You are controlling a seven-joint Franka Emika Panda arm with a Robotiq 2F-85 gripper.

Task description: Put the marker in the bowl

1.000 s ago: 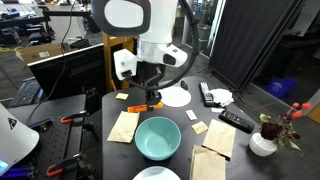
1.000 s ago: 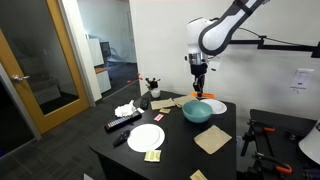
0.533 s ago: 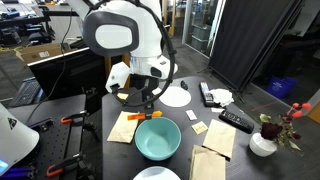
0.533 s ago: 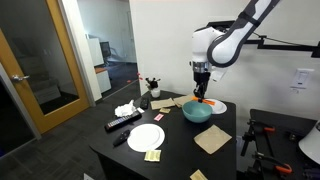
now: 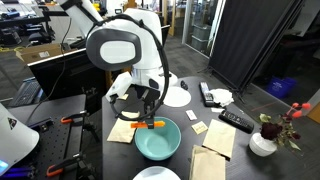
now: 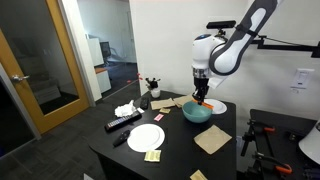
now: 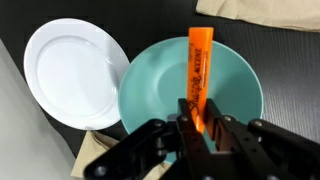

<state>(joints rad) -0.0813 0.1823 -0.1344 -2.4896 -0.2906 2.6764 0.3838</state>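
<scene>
Hanging low in an exterior view, the gripper [image 5: 149,117] is closed on the orange marker [image 5: 153,124], held level just above the rim of the teal bowl [image 5: 158,142]. In an exterior view the gripper [image 6: 202,97] stands over the bowl [image 6: 196,112], and the marker can be seen there. In the wrist view the fingers [image 7: 186,118] pinch the marker near its middle, one end reaches over the bowl [image 7: 150,100], and a white plate [image 7: 70,70] lies just beside.

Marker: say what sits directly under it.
In the wrist view, the marker, shut in the end effector, hangs above the teal bowl, whose visible inside is bare. The strip of bowl beneath the marker and end effector is covered, so it cannot be checked.
</scene>
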